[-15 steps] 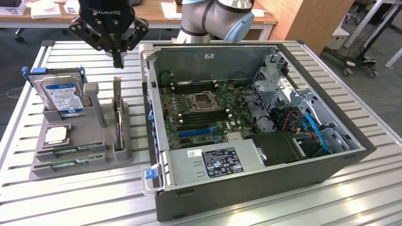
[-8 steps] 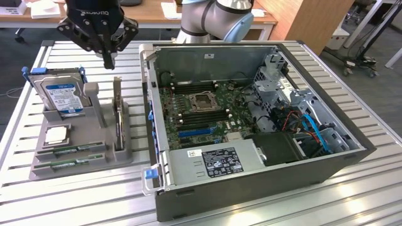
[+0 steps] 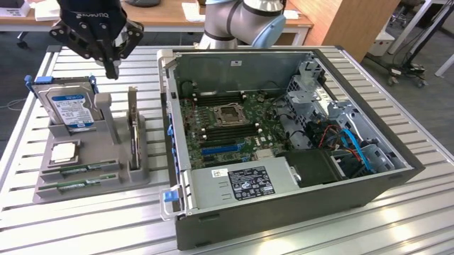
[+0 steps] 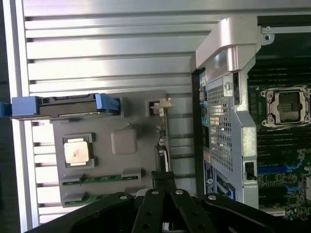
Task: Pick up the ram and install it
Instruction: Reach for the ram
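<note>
Hovering with fingers closed on nothing, the gripper (image 3: pixel 111 73) is empty. The ram (image 3: pixel 80 169) lies well below it, untouched, in a grey holder (image 3: pixel 137 174).

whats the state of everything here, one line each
hand: shut, empty, hovering over the holder
ram sticks: two, seated on edge in the holder, untouched
hard drive: upright in the holder
cpu: flat in its holder pocket
card: upright in the holder
case: on its side, open
cpu socket: looks empty
</note>
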